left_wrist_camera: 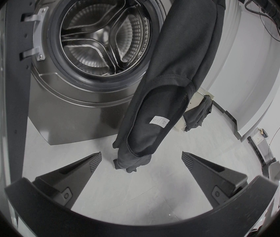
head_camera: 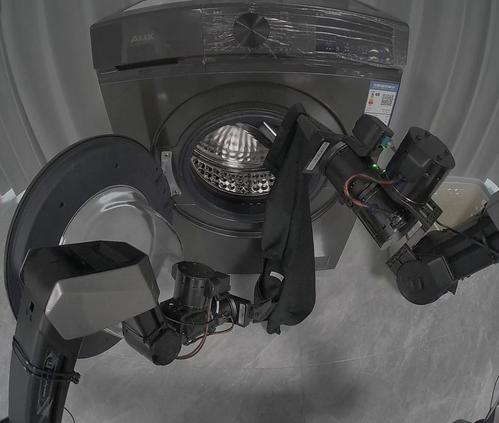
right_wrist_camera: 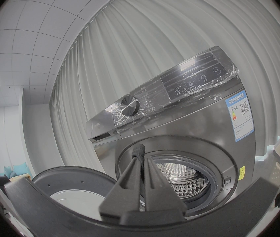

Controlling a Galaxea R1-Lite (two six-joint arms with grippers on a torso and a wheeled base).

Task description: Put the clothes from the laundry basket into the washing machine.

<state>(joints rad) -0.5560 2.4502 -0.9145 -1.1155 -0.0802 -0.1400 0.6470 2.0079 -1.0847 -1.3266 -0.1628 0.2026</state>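
Observation:
A grey front-loading washing machine point(head_camera: 143, 89) stands with its round door point(head_camera: 79, 177) swung open to the left, and its steel drum point(head_camera: 234, 160) holds nothing I can see. My right gripper point(head_camera: 299, 121) is at the right side of the drum's mouth, shut on the top of a long black garment point(head_camera: 287, 224). In the right wrist view the cloth point(right_wrist_camera: 139, 150) pokes out between the closed fingers point(right_wrist_camera: 126, 188). The garment point(left_wrist_camera: 179, 50) hangs down almost to the floor. My left gripper point(left_wrist_camera: 140, 155) stands open low in front of the machine, at the garment's lower end.
A pale laundry basket point(head_camera: 464, 201) stands right of the machine behind my right arm; another dark piece of clothing point(left_wrist_camera: 199, 114) hangs over its edge. The open door takes up the space on the left. Grey floor lies in front and a white curtain hangs behind.

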